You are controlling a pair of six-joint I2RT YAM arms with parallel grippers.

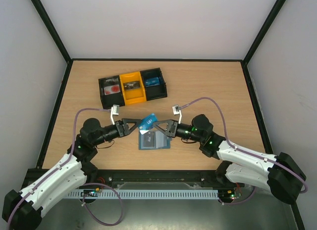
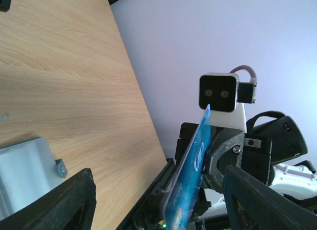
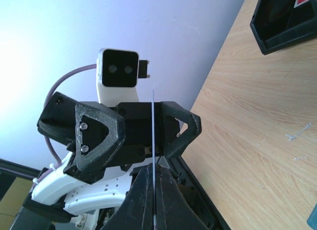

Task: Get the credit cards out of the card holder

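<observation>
One bright blue credit card (image 1: pixel 147 122): raised over mid-tabletop (image 1: pixel 213 86), pinched edge-on in the closed right pincer (image 1: pixel 157 127). Left pincer (image 1: pixel 138 125): jaws wide, either side of the card. Card holder (image 1: pixel 153 140): lying open directly below.

The left arm (image 1: pixel 52 175) and right arm (image 1: pixel 247 158) wear white shells with black joints; a mauve cable (image 1: pixel 79 118) loops along each; black triangular fingers (image 3: pixel 111 141) carry silver screws; each white wrist camera (image 3: pixel 118 71) has a black two-lens face; green lights (image 1: pixel 194 129) dot the right arm.
</observation>
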